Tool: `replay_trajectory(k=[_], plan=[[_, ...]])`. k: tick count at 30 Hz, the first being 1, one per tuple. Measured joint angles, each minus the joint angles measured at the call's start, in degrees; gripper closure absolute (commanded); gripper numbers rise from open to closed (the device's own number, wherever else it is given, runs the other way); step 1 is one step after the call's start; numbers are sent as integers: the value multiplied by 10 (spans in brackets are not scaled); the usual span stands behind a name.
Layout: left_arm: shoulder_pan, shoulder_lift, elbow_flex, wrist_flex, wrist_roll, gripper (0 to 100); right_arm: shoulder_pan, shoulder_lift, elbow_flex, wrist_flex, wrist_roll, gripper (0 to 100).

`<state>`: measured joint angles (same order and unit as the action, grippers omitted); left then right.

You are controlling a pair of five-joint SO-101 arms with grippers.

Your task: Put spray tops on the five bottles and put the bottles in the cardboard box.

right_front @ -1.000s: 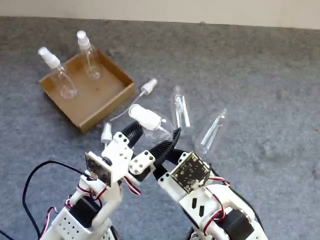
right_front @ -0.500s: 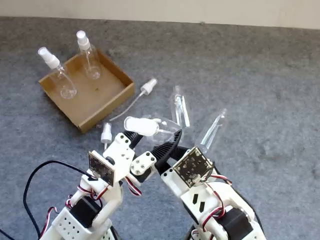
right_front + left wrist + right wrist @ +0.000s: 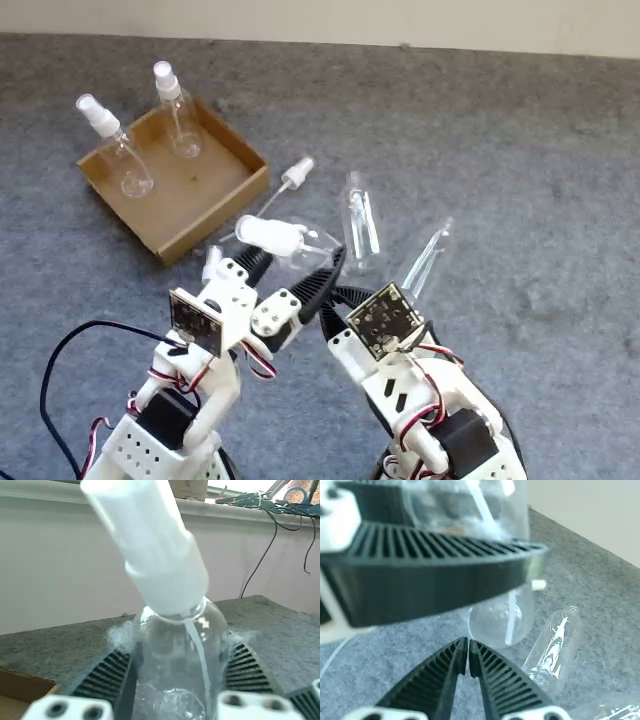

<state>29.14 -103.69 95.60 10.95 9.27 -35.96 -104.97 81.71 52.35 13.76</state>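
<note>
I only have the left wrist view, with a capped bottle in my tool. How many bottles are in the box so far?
Observer: Two stand in the cardboard box: a capped bottle and a second capped bottle.
Operator: And the right tool?
Observer: The right tool is shut, empty, close to the held bottle.
Operator: What lies loose?
Observer: A first uncapped bottle, a second uncapped bottle, a spray top with its tube, and another spray top by the left arm.

This looks like a robotics lab or hobby workshop: a grey felt-covered worktop (image 3: 540, 140), a plain pale wall (image 3: 55, 575), and a ledge (image 3: 220, 507) cluttered with loose cables (image 3: 260, 502).
</note>
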Motion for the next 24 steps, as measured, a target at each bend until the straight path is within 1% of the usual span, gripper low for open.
replay_trajectory(k=[4,7,10,13,15,17,19,24], plan=[[-61,0,-8,1,1,938,4,-1,0,0,0,988],[-125,0,-26,5,1,938,4,-1,0,0,0,988],[-181,0,-63,36,1,938,4,-4,12,0,0,988],[-222,0,-107,78,1,938,4,0,35,0,0,988],[-239,4,-136,91,-1,938,4,0,35,0,0,988],[-252,25,-168,92,-27,938,4,0,36,0,0,988],[-256,74,-200,92,-54,938,4,0,36,0,0,988],[-257,238,-282,92,-65,938,4,0,36,0,0,988]])
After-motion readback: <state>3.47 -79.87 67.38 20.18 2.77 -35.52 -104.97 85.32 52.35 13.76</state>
